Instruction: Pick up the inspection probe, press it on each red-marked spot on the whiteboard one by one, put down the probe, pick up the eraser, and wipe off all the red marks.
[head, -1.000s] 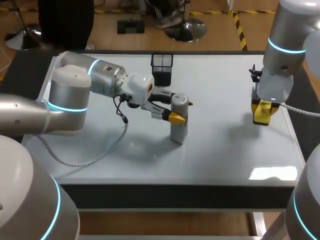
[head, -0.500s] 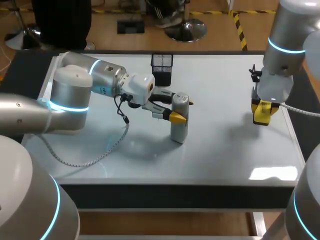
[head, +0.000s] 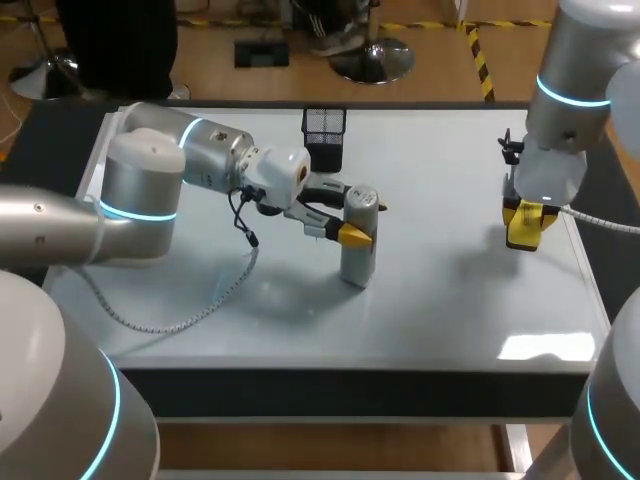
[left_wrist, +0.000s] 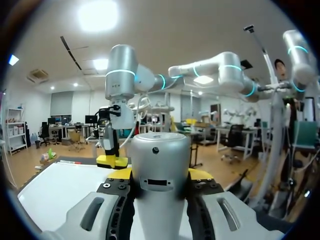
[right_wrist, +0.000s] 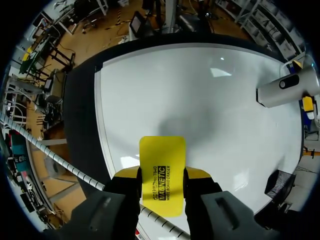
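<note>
Left gripper clamps the upright probe, base cut off in wrist view. Right gripper pinches the eraser (half-hidden overhead).

Colours on your table
You see a silver-grey probe, a yellow eraser lettered black, a white whiteboard and a black mesh holder. Your left arm and right arm are silver, ringed cyan.

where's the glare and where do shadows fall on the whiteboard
Head view: glare patch on the whiteboard by its right corner nearest the camera, soft shadow beside the probe. Right wrist view: grey shadow ahead of the eraser, small glint beyond it.
</note>
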